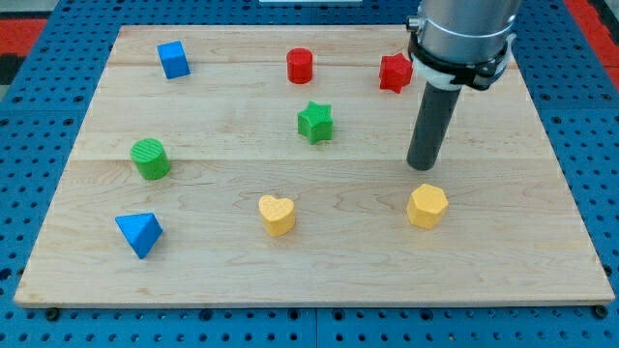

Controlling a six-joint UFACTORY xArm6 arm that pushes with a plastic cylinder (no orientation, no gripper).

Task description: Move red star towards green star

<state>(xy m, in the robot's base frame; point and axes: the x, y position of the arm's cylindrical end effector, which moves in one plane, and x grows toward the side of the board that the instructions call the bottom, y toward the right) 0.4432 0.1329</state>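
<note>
The red star (395, 72) lies near the view's top right of the wooden board (290, 261). The green star (314, 122) lies left of and below it, near the board's middle. My tip (423, 166) rests on the board below and slightly right of the red star, apart from it, and well right of the green star. The dark rod rises from the tip to the grey arm body at the view's top right.
A red cylinder (300, 65) and a blue cube (173, 59) lie along the top. A green cylinder (150, 159) and a blue triangular block (139, 233) lie at the left. A yellow heart (277, 215) and a yellow hexagon (427, 206) lie lower down.
</note>
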